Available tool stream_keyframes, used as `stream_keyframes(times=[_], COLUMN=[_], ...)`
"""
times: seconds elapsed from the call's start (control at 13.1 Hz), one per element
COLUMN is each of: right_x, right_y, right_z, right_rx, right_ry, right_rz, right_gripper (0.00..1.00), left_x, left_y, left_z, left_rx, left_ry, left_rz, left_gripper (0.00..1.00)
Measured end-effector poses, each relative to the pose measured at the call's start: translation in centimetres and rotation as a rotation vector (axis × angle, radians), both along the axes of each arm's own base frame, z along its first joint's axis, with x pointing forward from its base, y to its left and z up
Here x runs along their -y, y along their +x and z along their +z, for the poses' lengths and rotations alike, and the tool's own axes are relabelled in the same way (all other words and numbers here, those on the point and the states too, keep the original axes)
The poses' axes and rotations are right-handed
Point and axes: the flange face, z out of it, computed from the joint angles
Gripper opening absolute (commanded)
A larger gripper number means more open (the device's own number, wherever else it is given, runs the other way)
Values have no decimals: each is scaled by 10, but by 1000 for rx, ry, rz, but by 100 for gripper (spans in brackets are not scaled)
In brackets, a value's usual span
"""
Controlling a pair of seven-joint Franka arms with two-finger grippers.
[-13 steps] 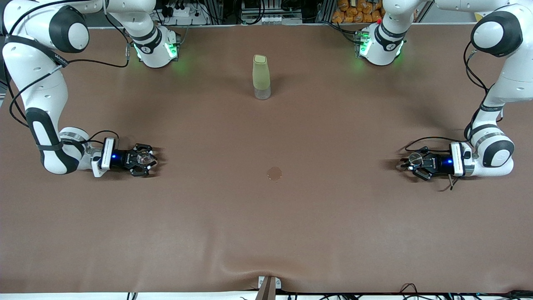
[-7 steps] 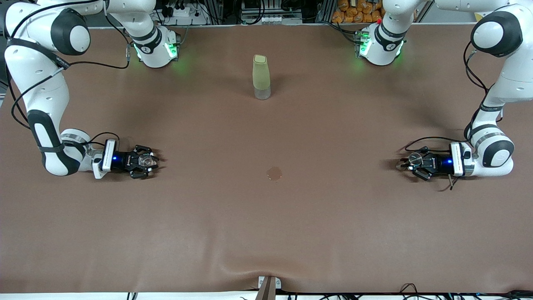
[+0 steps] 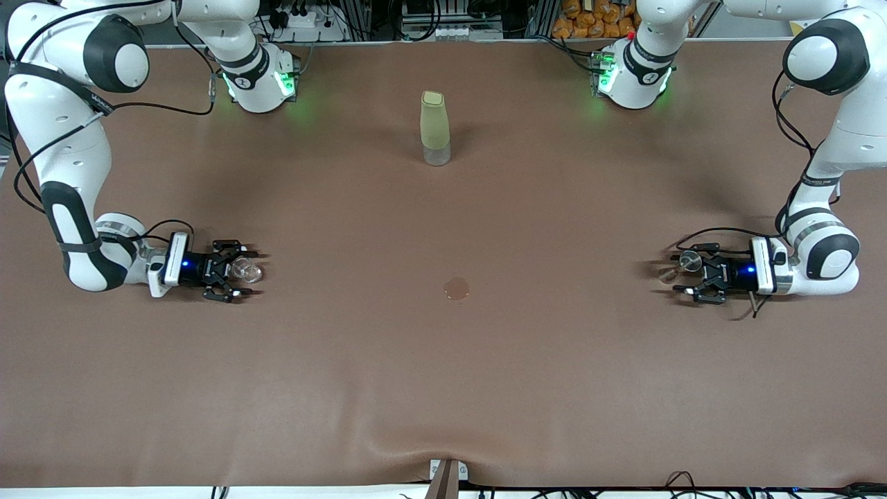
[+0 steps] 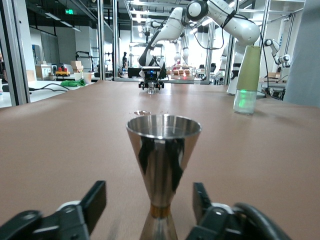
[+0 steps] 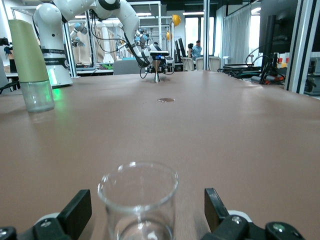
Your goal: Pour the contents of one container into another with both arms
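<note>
— Both sets of fingers have opened since a second ago. What do you make of that?

— You see the left gripper (image 3: 682,272) spread wide, the steel jigger (image 4: 163,165) standing upright between its fingers and untouched. The right gripper (image 3: 239,272) is spread too, with the clear glass (image 5: 138,200) upright on the table (image 3: 443,388) between its fingers.

— Why are they so low and level?

— So the fingers can meet each vessel's sides, I judge.

— And farther out?

— Between the two grippers, well apart from both, you find a small wet spot (image 3: 457,289). A green-sleeved bottle (image 3: 435,128) stands nearer the arms' bases, clear of either reach. To me the vessels look set down, not about to be lifted.
</note>
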Motion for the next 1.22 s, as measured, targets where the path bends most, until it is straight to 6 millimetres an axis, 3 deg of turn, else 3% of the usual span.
stream_keyframes(times=[0.3, 0.46, 0.61, 0.76, 0.91, 1.07, 1.22], right_x=[48, 67, 87, 106, 117, 120, 110], right_y=[-10, -15, -16, -10, -1, 4, 6], right_z=[4, 13, 38, 85, 152, 223, 291], right_rx=[-61, -207, -389, -564, -687, -792, -895], right_ry=[-86, -147, -228, -339, -438, -528, -616], right_rz=[-25, -15, -21, -50, -111, -203, -309], right_gripper=[100, 100, 100, 100, 100, 100, 100], left_x=[-53, -93, -123, -138, -139, -119, -76], left_y=[1, 1, 1, 7, 21, 39, 57], left_z=[20, 50, 81, 117, 172, 245, 317], left_rx=[-29, -48, -69, -122, -230, -344, -426], left_ry=[156, 251, 323, 382, 448, 549, 690], left_rz=[-30, -27, -6, 45, 123, 192, 261], left_gripper=[100, 100, 100, 100, 100, 100, 100])
